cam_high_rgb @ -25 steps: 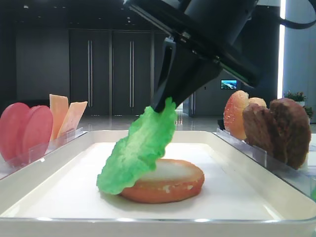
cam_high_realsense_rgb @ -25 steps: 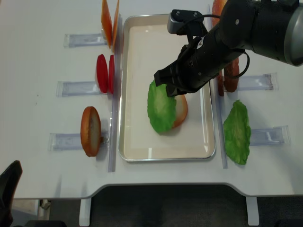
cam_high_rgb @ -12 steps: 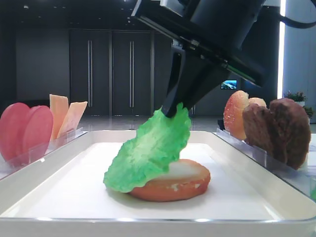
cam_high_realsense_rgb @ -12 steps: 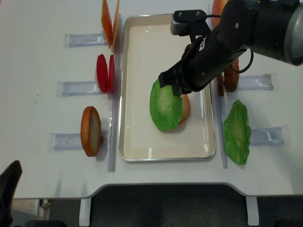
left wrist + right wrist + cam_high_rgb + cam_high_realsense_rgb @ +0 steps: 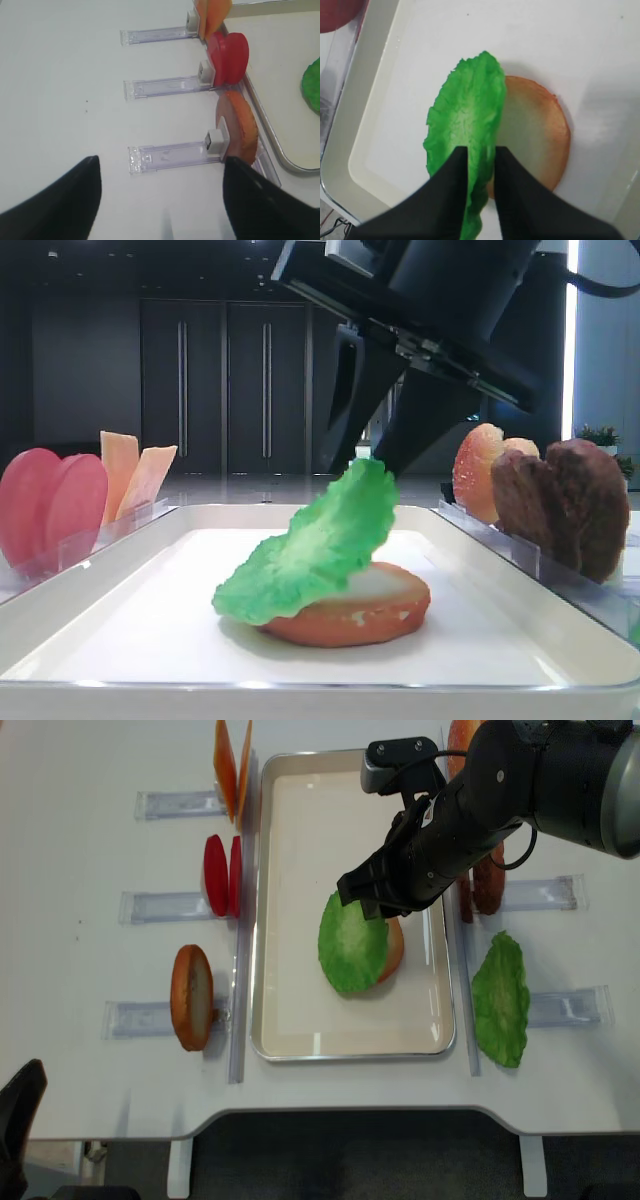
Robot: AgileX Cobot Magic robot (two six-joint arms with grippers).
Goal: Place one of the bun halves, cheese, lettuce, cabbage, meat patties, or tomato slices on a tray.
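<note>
A bright green lettuce [image 5: 310, 545] [image 5: 465, 115] [image 5: 350, 942] leans over a bun half [image 5: 370, 610] [image 5: 535, 135] that lies flat on the white tray [image 5: 150, 630] [image 5: 290, 1000]. Its lower edge rests on the tray's left side of the bun and its upper edge sticks up. My right gripper [image 5: 358, 462] [image 5: 481, 148] [image 5: 365, 905] hangs just above, its black fingers apart on either side of the leaf's upper edge, starting to open. My left gripper [image 5: 160, 162] is wide open over bare table left of the tray, holding nothing.
Left of the tray, clear racks [image 5: 170, 152] hold cheese [image 5: 230, 765], tomato slices [image 5: 222, 875] and another bun half [image 5: 190, 995]. On the right stand meat patties [image 5: 570, 505] and a bun half [image 5: 478, 472]. A second lettuce leaf [image 5: 500, 1000] lies right of the tray.
The right gripper's fingers have started to open around the lettuce. The leaf has moved right and sagged lower onto the bun. The left arm has not moved.
</note>
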